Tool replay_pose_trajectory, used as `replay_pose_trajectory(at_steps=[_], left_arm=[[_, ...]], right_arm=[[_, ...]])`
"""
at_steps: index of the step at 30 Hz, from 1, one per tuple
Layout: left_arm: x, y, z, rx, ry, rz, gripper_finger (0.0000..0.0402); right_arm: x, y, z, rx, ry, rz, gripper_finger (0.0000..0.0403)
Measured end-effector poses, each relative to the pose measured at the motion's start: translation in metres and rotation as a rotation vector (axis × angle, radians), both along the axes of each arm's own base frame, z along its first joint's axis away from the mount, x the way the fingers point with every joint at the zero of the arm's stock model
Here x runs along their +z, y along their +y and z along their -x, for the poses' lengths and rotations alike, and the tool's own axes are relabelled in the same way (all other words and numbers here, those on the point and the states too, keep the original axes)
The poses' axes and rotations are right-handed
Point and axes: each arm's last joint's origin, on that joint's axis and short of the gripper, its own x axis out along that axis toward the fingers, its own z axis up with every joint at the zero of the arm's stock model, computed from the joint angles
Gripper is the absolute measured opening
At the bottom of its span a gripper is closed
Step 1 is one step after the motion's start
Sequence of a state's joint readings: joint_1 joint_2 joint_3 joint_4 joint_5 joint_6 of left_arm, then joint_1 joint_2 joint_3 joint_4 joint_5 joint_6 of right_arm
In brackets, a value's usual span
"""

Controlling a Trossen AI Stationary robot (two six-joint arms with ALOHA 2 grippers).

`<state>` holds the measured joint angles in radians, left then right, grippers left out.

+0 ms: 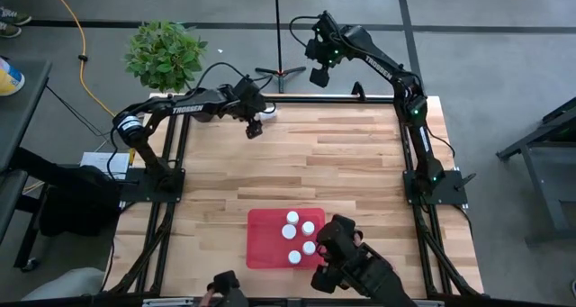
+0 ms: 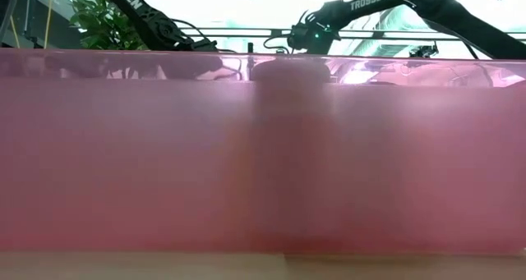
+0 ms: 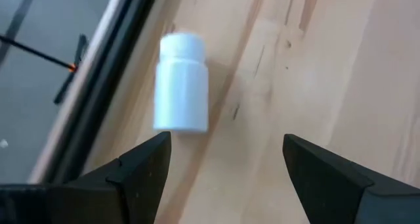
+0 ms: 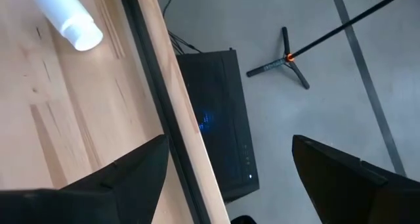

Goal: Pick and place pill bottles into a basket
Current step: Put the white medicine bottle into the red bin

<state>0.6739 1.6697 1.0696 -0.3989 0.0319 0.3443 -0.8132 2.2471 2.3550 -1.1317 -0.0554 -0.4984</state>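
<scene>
The red tray [image 1: 261, 244] lies near the table's near edge with several white-capped bottles [image 1: 300, 235] standing in it. In the low view its pink wall [image 2: 123, 149] fills the picture. One all-white bottle [image 3: 182, 86] rests on the bare wood by the table's far edge; it also shows in the high view [image 1: 267, 110] and the right wrist view [image 4: 69, 17]. My left gripper [image 3: 226, 165] hovers open just short of this bottle, touching nothing. My right gripper [image 4: 230, 171] is open and empty, raised over the table's far edge [image 1: 319, 73].
A black frame rail [image 4: 157, 86] runs along the table's far edge beside the white bottle. Dark equipment [image 1: 355, 262] stands at the near edge beside the tray. A potted plant [image 1: 165, 53] and a tripod [image 1: 279, 71] stand on the floor beyond.
</scene>
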Motion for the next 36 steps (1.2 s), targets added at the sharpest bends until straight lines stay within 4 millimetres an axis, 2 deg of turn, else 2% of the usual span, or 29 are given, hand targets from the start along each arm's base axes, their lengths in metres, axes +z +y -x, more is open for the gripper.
replay_pose_trajectory(at_steps=[6,13,17,21,29,36], left_arm=[[0.018,0.005,-0.007,-0.092,-0.001,-0.052,0.0326],[0.032,0.022,0.004,-0.144,-0.025,0.034,0.0326],[0.030,0.042,0.014,-0.122,-0.058,0.118,0.0326],[0.018,0.060,0.020,-0.093,-0.038,0.181,0.0326],[-0.002,0.073,0.004,-0.110,0.020,0.252,0.0326],[-0.005,0.080,-0.002,-0.107,0.027,0.249,0.0326]], right_arm=[[0.000,0.000,0.000,0.001,0.001,-0.003,0.0313],[-0.001,0.001,0.001,0.004,0.013,-0.012,0.0313],[-0.001,0.002,0.002,0.004,0.021,-0.021,0.0313],[-0.002,0.002,0.002,0.004,0.023,-0.023,0.0313],[-0.002,0.002,0.002,0.005,0.030,-0.028,0.0313],[-0.002,0.002,0.003,0.006,0.036,-0.032,0.0313]])
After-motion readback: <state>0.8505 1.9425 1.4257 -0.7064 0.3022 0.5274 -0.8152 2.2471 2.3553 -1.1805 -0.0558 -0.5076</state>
